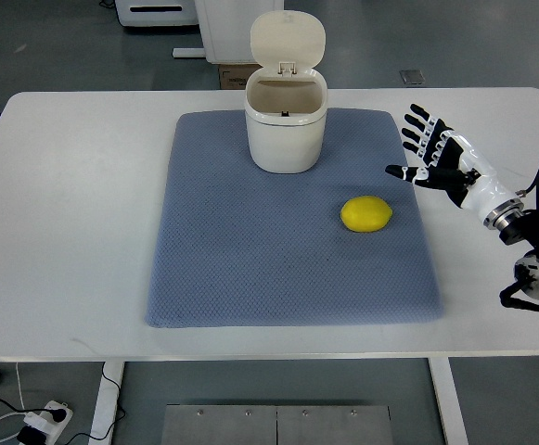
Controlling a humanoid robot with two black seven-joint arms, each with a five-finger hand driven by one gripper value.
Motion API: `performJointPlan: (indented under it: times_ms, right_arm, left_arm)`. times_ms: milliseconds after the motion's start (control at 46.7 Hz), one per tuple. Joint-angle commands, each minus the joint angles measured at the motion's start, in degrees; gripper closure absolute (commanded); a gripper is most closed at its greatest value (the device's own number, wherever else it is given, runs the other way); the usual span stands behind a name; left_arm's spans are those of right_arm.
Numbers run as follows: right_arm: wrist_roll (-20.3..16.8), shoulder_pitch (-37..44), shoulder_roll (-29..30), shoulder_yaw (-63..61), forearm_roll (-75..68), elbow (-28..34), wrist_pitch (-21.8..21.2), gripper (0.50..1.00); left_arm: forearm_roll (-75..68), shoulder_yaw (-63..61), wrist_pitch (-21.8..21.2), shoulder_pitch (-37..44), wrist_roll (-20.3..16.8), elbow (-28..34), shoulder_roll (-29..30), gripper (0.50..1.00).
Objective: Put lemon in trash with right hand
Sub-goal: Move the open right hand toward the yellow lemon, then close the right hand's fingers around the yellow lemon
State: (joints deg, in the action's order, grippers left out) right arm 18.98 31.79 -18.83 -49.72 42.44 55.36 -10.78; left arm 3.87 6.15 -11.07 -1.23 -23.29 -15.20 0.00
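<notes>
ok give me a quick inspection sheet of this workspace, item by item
Surface: white table with a blue-grey mat laid flat on it.
Job's things: lemon lying on the mat, right of centre; cream trash bin upright at the mat's far edge, lid flipped open.
Clutter: nothing seen.
Hands: right hand open, fingers spread, over the mat's right edge, apart from the lemon; left not in view.
Cables: thin black cable at the right wrist; power strip with leads on the floor.
Surroundings: grey floor, white cabinet behind the table.
</notes>
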Motion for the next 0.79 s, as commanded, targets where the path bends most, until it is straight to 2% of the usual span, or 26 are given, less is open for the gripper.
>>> performJointPlan:
  times_ms: [0, 278, 770]
  right_arm:
    - [0.1, -0.9, 1.7, -1.3, 3.4, 0.0, 0.0, 0.505]
    - [0.7, -2.5, 3.8, -1.3, 8.7, -0.1, 0.1, 0.505]
    - [8.0, -2.3, 3.7, 3.1, 13.1, -5.2, 0.1, 0.507]
  left_arm:
    - [0.0, 0.0, 0.0, 0.0, 0.0, 0.0, 0.0, 0.5]
    - [0.0, 0.0, 0.0, 0.0, 0.0, 0.0, 0.0, 0.5]
    - [0.0, 0.0, 0.0, 0.0, 0.0, 0.0, 0.0, 0.5]
